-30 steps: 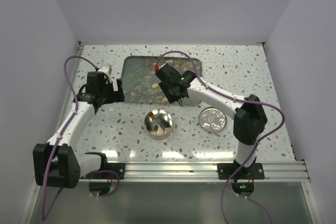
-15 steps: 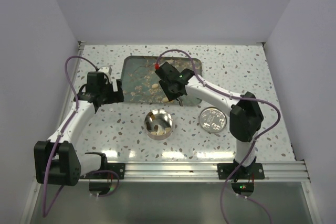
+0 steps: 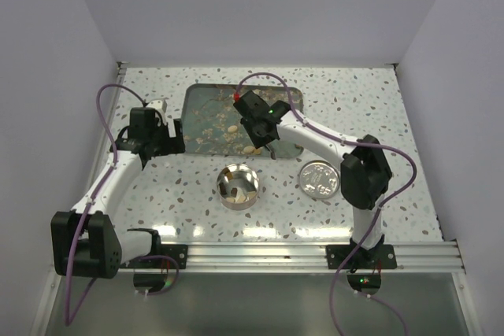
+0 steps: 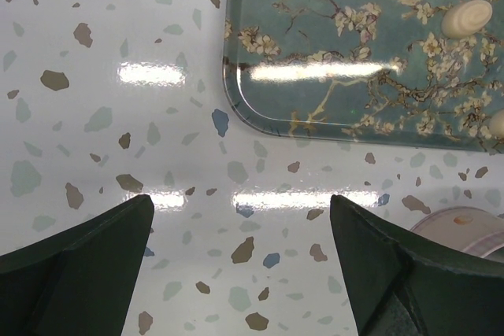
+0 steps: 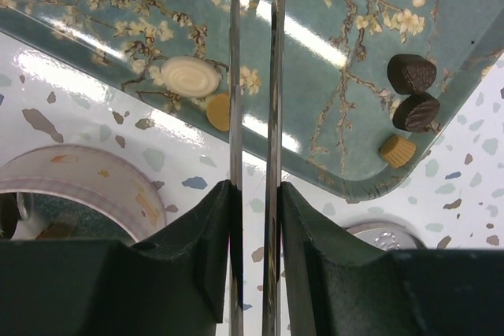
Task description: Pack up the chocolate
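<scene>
Hovering the right gripper over the tray's near edge — blades drawn to a slit (a piece of chocolate between the tips) — likely taking it out of the tray. Holding the left gripper wide open above the bench, probably for clearance.

The left arm and the right arm are made up of white tubular links joined by black housings, and a purple cable is looped along each. A green light is lit on the right wrist housing. The fingers are seen as dark matte wedges, the right arm's fitted with thin shiny metal strips.
</scene>
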Robot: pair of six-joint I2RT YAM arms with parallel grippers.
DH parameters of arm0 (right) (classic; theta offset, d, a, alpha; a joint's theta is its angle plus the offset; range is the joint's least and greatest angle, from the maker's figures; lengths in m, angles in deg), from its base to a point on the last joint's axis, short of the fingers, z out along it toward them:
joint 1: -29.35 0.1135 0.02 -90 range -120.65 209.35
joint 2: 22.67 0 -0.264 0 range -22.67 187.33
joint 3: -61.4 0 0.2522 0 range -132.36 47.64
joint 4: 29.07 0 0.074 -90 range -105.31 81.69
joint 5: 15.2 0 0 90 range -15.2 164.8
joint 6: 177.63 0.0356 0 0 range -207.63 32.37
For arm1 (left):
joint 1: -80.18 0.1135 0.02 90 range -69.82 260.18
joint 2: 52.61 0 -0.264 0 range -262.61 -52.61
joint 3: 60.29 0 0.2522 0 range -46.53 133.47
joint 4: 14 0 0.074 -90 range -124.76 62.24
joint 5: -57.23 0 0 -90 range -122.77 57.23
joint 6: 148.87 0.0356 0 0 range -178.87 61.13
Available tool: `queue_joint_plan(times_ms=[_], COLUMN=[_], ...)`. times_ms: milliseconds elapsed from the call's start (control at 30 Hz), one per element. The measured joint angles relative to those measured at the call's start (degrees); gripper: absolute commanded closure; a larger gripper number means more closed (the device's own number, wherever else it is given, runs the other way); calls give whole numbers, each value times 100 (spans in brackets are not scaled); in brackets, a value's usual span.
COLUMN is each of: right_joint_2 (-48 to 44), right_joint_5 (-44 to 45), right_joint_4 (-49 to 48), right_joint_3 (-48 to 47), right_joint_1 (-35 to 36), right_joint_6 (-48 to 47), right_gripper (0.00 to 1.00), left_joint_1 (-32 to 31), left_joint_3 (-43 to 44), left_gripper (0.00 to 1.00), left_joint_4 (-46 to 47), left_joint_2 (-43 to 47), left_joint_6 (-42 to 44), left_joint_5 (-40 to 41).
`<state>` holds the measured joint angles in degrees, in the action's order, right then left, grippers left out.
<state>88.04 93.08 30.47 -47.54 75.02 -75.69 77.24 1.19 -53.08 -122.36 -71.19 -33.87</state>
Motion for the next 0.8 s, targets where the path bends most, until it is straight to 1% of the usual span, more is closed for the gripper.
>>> queue_joint_plan(times_ms=[167, 267, 400, 633, 700, 800], right_joint_2=[-59, -278, -866, -2096, -2358, -2632], right_joint_5=[-35, -125, -197, -363, -391, -424], right_joint_4=[26, 105, 138, 348, 459, 662], right_joint_3=[0, 0, 90, 610, 796, 1005], right_joint_1=[0, 0, 2, 68, 192, 570], right_joint_6=[0, -2, -2, 7, 52, 155], right_gripper=[73, 73, 74, 75, 74, 74], left_joint_1=[0, 0, 2, 7, 9, 15], left_joint_3=[0, 0, 0, -28, -76, -133], left_gripper=[0, 0, 0, 0, 0, 0], left_joint_4=[2, 0, 2, 9, 13, 17], left_joint_2=[0, 0, 0, 52, 129, 238], left_joint_6=[0, -2, -7, -59, -72, -138], left_joint_5=[-17, -22, -22, -24, -22, -22])
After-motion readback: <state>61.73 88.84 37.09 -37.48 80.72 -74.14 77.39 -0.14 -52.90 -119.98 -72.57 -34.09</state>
